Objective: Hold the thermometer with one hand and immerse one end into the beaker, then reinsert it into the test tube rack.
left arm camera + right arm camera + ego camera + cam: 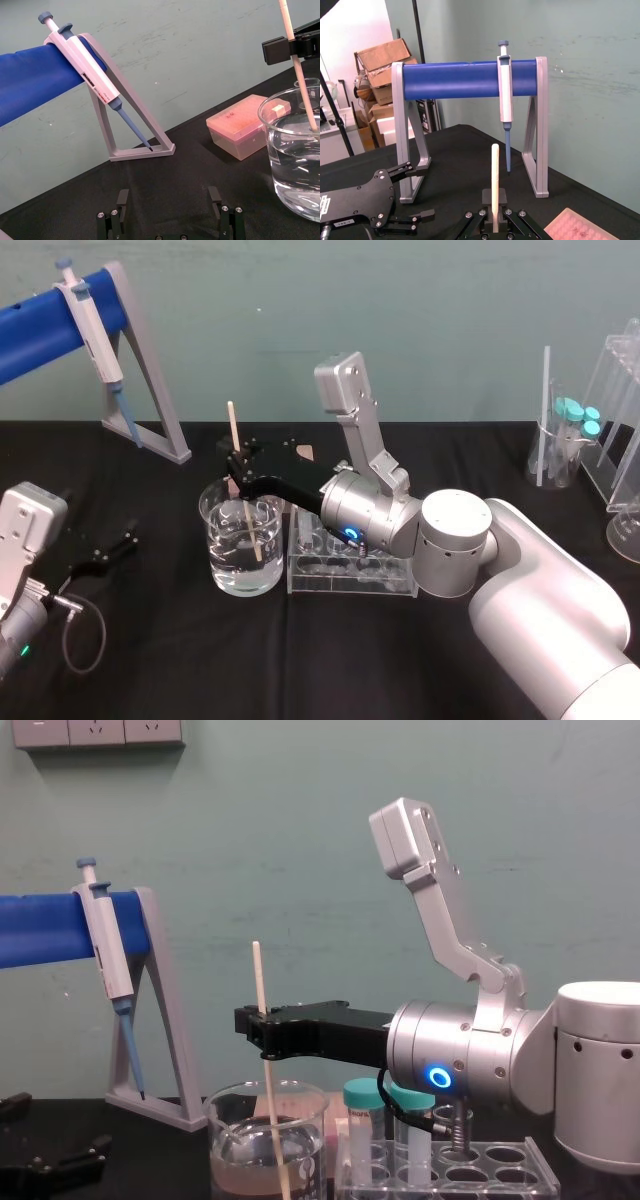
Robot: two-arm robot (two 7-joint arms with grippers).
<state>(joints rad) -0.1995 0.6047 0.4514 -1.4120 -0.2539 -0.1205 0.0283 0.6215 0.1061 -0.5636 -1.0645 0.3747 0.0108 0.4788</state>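
Note:
The thermometer is a thin cream rod standing nearly upright, with its lower end in the liquid of the large clear beaker. My right gripper reaches in from the right above the beaker's rim and is shut on the rod's upper part. The right wrist view shows the rod rising between the black fingers. The clear test tube rack stands just right of the beaker, under the right arm, with teal-capped tubes in it. My left gripper rests open on the table at the left.
A grey-and-blue pipette hangs on its stand at the back left. A pink box lies behind the beaker. Clear glassware and capped tubes stand at the back right. Black cloth covers the table.

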